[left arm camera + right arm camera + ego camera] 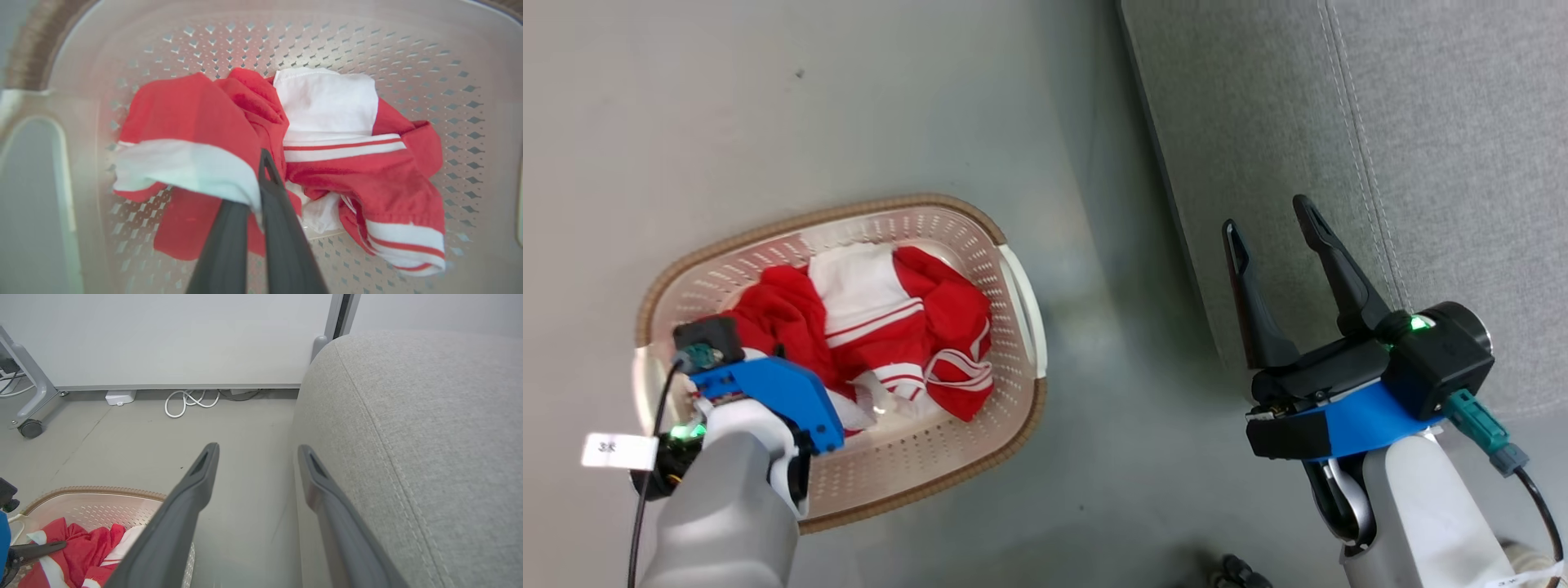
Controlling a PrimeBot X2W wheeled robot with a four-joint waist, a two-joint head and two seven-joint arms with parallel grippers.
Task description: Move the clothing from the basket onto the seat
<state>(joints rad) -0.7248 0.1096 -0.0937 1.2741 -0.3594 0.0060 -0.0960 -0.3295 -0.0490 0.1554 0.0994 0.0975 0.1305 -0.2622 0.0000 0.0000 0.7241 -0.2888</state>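
In the head view, the basket (890, 202) is seen standing on the grey floor (768, 98), apart from the front edge of the seat (1339, 163), with a strip of bare floor between them. The clothing (890, 327) is heaped inside the basket, from its middle towards the wall nearest the seat; red fabric, a white panel and white stripes are visible. The left arm (727, 490) is lowered into the end of the basket farthest from the seat, and its wrist covers that end of the heap. The right gripper (1267, 216) is held over the seat's front edge, its two dark fingers spread wide with nothing between them. In the left wrist view, the left gripper (258, 183) is shown with its fingers pressed together on a fold of the clothing: a red piece with a white band is draped over one finger and passes into the gap between the two. The rest of the heap lies on the basket's perforated bottom, beside and beyond the fingers. In the right wrist view, the right gripper's fingers are seen parted and empty, one over the floor, the other over the seat's rounded edge. The basket's brown rim and part of the clothing appear at the lower left. A looped white cable (190, 402) and a caster (30, 428) are seen on the floor by the pale wall (163, 335).
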